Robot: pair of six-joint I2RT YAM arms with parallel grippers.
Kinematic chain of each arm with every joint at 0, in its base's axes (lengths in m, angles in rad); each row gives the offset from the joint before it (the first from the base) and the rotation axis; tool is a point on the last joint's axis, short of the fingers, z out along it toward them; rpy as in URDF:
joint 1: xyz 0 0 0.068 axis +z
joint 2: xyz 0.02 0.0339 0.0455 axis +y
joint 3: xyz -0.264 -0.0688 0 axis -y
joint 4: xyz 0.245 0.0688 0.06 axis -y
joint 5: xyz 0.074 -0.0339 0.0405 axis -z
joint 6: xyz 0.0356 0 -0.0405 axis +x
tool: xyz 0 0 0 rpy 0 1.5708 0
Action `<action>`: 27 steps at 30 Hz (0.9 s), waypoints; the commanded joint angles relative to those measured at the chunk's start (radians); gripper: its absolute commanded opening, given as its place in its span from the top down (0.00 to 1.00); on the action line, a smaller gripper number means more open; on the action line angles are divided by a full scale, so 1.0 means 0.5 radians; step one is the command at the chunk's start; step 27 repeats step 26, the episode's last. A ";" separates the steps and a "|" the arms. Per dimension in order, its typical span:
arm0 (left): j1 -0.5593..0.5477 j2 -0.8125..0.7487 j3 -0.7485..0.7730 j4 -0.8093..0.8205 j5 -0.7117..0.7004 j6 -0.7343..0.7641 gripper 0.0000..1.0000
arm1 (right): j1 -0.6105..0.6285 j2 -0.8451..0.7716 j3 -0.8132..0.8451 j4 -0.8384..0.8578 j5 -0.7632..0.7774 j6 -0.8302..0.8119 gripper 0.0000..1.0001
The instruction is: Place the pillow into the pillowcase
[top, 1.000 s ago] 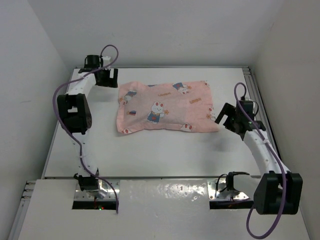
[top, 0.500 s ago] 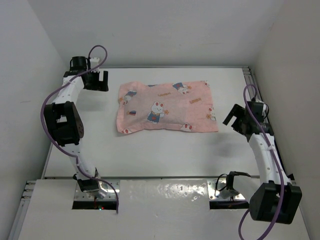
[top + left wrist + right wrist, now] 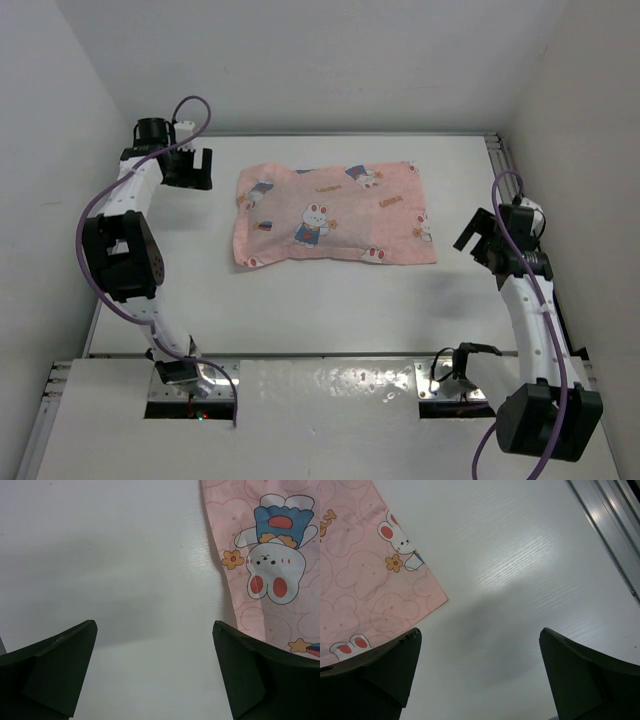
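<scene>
The pink rabbit-print pillowcase (image 3: 335, 215) lies flat and slightly puffed in the middle of the white table. No brown dotted pillow shows in any view. My left gripper (image 3: 190, 168) is open and empty, above the table just left of the pillowcase's far left corner. In the left wrist view the gripper (image 3: 154, 630) is over bare table, with the pillowcase's edge (image 3: 265, 555) to its right. My right gripper (image 3: 478, 236) is open and empty, right of the pillowcase's near right corner. In the right wrist view the gripper (image 3: 480, 635) is over bare table, with the pillowcase's corner (image 3: 365, 580) at the left.
A metal rail (image 3: 507, 190) runs along the table's right edge and also shows in the right wrist view (image 3: 607, 525). White walls close in the table on the left, back and right. The arm bases sit at the near edge.
Both arms have drawn away from the pillowcase: the left gripper moved left and a little toward the near edge, the right gripper moved right. The pillowcase has not moved.
</scene>
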 commanded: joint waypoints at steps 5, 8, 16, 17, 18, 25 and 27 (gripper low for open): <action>0.037 -0.143 -0.069 0.028 0.017 0.034 0.00 | -0.010 -0.069 0.054 0.054 0.174 0.067 0.01; 0.037 -0.149 -0.087 0.034 0.023 0.028 0.00 | -0.010 -0.075 0.038 0.060 0.193 0.070 0.01; 0.037 -0.168 -0.093 0.037 0.026 0.037 0.00 | -0.010 -0.078 0.038 0.051 0.202 0.073 0.01; 0.040 -0.168 -0.093 0.040 0.020 0.037 0.00 | -0.010 -0.078 0.035 0.054 0.193 0.073 0.01; 0.043 -0.168 -0.087 0.037 0.026 0.034 0.00 | -0.010 -0.082 0.038 0.057 0.193 0.070 0.01; 0.034 -0.174 -0.102 0.037 0.032 0.028 0.00 | -0.010 -0.112 0.011 0.082 0.202 0.049 0.01; 0.034 -0.177 -0.102 0.034 0.035 0.031 0.00 | -0.010 -0.124 0.004 0.091 0.211 0.046 0.01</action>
